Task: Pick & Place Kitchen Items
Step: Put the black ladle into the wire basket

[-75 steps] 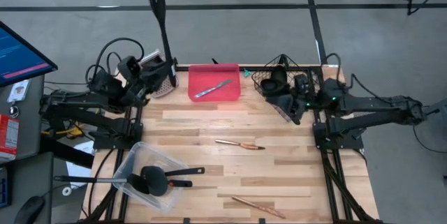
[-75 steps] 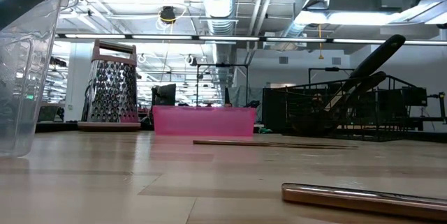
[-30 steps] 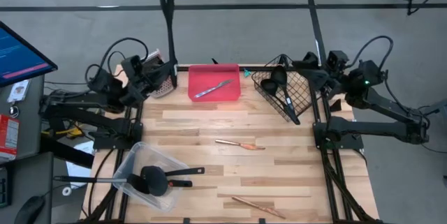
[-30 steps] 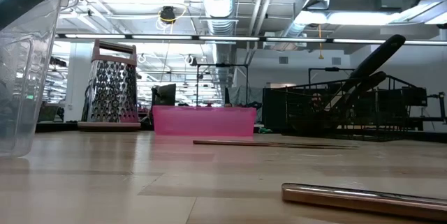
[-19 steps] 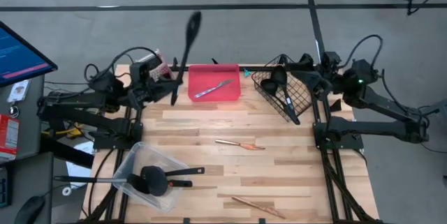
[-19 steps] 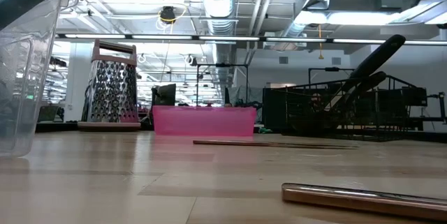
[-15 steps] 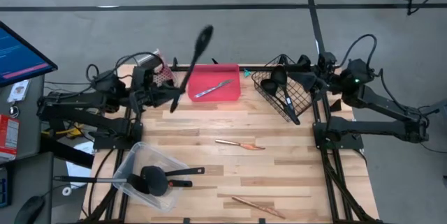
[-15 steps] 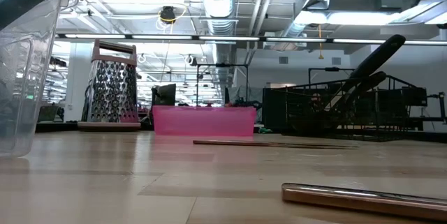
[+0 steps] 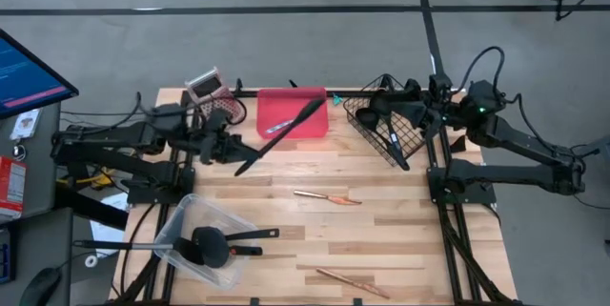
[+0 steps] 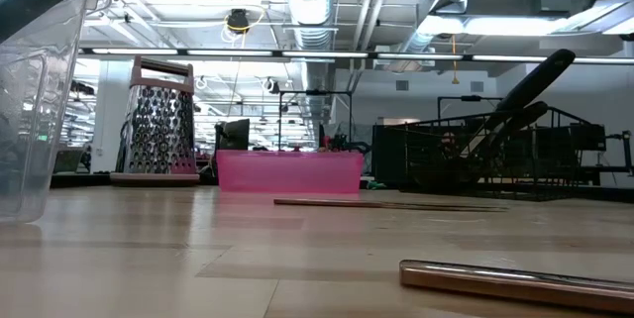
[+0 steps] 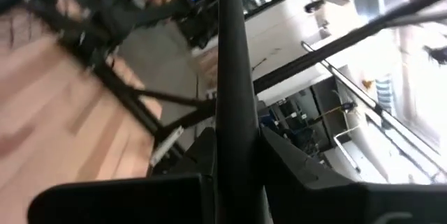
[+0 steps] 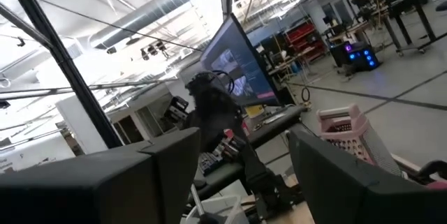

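My left gripper [image 9: 227, 150] hangs over the table's far left part, shut on a long black utensil [image 9: 281, 134]. The utensil reaches out over the pink tray [image 9: 315, 130], where a thin silver piece [image 9: 289, 122] lies. My right gripper [image 9: 386, 111] hovers open over the black wire basket [image 9: 405, 134], which holds several black utensils [image 9: 391, 139]. Nothing shows between its fingers in the right wrist view [image 12: 244, 154]. Two copper-coloured pieces [image 9: 327, 196] [image 9: 351, 282] lie flat on the wood. My left gripper pinches the black utensil's handle [image 11: 234, 140] between its two fingers, near the handle's free end [image 9: 240, 169]. The fingers come in about level from the table's left. The utensil is lifted clear and slants toward the right and far side, its head [image 9: 313, 109] above the pink tray.
A clear plastic container [image 9: 195, 239] stands upright at the near left with black utensils [image 9: 214, 246] in it. The metal grater with a pink top [image 9: 208, 91] stands at the far left corner, just behind my left gripper. Bare wood spans the table's middle.
My left gripper has sunk and rolled, swinging the black utensil down from pointing past the far edge. The utensil is still held high and slants over the pink tray. My right gripper has risen slightly and shifted toward the far side.
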Tool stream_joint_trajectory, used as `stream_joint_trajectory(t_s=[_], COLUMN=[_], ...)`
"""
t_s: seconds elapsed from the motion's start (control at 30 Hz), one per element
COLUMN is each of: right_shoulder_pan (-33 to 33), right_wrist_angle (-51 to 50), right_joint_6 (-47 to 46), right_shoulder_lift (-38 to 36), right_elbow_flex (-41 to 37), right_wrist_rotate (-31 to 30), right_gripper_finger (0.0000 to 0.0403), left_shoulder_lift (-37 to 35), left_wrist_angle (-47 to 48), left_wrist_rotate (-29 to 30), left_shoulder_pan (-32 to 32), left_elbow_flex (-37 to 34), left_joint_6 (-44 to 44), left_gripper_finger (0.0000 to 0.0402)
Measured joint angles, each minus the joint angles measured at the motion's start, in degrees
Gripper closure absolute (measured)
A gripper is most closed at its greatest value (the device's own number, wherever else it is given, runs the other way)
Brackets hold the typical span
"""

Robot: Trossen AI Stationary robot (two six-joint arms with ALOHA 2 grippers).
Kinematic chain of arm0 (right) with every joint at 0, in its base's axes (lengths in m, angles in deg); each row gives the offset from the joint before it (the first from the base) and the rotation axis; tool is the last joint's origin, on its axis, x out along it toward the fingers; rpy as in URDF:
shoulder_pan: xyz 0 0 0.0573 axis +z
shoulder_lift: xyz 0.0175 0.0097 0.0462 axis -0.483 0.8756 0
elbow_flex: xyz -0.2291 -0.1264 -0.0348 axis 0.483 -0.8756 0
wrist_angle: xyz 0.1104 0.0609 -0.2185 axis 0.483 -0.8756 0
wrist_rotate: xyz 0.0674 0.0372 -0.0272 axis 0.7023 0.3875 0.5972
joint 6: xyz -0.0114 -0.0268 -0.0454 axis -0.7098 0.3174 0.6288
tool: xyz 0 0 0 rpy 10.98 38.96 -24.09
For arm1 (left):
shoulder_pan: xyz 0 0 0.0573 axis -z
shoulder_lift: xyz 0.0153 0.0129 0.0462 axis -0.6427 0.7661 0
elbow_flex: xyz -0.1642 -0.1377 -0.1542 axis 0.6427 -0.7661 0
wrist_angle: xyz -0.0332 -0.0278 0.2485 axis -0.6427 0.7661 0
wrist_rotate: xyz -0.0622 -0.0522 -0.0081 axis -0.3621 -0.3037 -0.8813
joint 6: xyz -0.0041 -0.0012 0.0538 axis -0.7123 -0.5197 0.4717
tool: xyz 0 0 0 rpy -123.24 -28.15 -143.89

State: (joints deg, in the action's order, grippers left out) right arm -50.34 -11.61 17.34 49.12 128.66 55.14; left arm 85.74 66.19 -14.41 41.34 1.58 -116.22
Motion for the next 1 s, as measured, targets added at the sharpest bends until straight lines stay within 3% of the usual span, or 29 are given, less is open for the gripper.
stream_joint_trajectory(t_s=[0.37, 0.6, 1.0], right_shoulder_pan=[0.0, 0.0, 0.0], right_wrist_angle=[-2.85, -9.13, -11.64], right_joint_6=[2.23, 3.92, 5.85], right_shoulder_lift=[0.01, 0.01, 0.01], right_elbow_flex=[0.0, 0.0, 0.0], right_wrist_rotate=[3.27, 3.34, 4.4], right_gripper_finger=[0.0182, 0.0182, 0.0182], left_shoulder_lift=[3.27, 5.16, 5.44], left_wrist_angle=[3.12, 4.43, 5.97], left_wrist_rotate=[4.64, 4.67, 2.63], left_shoulder_pan=[-0.02, 0.9, 4.75], left_elbow_flex=[0.01, 0.03, 0.0], left_joint_6=[-6.56, -9.78, -17.23], left_gripper_finger=[0.035, 0.035, 0.035])
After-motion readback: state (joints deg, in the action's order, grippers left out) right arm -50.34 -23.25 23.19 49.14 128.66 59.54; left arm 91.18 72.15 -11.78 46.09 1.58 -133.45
